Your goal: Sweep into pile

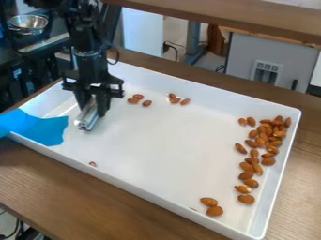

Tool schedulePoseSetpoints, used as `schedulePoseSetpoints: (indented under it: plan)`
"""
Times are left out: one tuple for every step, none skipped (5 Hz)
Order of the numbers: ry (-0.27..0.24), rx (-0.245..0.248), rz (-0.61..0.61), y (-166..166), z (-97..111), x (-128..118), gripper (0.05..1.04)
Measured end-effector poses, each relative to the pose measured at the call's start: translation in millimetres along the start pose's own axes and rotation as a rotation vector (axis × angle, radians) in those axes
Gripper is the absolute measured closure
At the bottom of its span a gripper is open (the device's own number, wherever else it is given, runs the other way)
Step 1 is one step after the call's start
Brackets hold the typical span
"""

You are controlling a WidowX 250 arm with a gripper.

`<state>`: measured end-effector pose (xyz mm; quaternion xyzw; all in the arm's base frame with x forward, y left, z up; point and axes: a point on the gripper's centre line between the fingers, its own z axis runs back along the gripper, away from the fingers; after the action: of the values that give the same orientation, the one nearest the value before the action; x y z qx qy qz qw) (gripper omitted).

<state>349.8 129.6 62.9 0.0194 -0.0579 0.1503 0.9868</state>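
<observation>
In the camera view the black gripper (93, 107) hangs over the left part of the white tray (150, 136), shut on a silvery metal handle (89, 117). A blue sheet (41, 127) lies over the tray's left edge, left of the gripper. Many almonds (268, 133) are clustered along the right side, trailing down to an almond (246, 199) near the lower right. Two small groups of almonds (138, 98) and almonds (179, 100) are near the back wall. A pair of almonds (211, 206) rests near the front edge, with one small piece (93, 164) at front left.
The tray's raised walls surround the almonds, and it stands on a brown wooden table (69, 187). A wooden shelf (238, 18) crosses behind at the top. A metal bowl (27, 23) is at the upper left.
</observation>
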Motion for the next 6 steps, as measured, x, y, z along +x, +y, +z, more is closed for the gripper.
schedulePoseSetpoints:
  plan:
    - [-0.007,0.031,0.009,5.7,-8.6,8.8,0.703]
    - [-0.013,0.042,-0.006,-1.9,-9.7,15.8,0.703]
    - [0.003,0.036,-0.021,-19.3,-10.5,16.7,0.703]
    - [0.015,0.028,-0.06,-50.4,-10.8,20.5,0.703]
    - [0.028,0.019,-0.075,-74.5,-10.6,21.0,0.703]
    - [0.034,0.006,-0.089,-95.6,-9.7,19.6,0.703]
